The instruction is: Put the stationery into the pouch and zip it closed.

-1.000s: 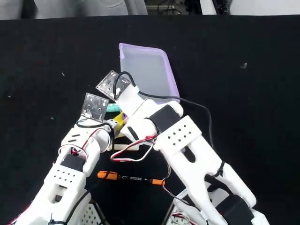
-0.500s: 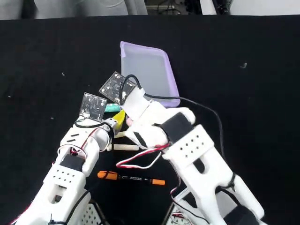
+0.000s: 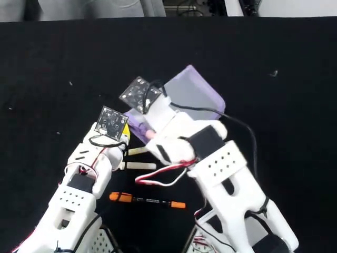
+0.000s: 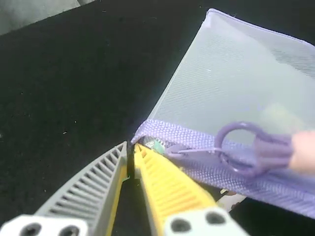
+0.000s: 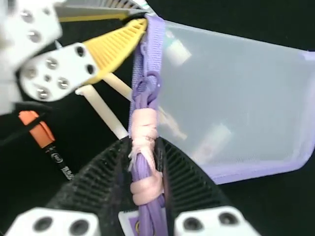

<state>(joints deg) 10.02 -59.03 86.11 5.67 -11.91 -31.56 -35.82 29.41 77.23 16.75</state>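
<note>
Black table (image 3: 274,52) carries the lilac pouch (image 3: 196,90), at two o'clock from the left tool (image 4: 132,147), which is pinched onto its corner. Right tool (image 5: 144,141) is clamped on the zip pull (image 5: 143,115); an orange marker (image 3: 147,200) lies at six o'clock.

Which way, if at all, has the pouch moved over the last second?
Yes. The pouch has swung clockwise in the high view, its far end shifting right, while the orange marker stays put.
</note>
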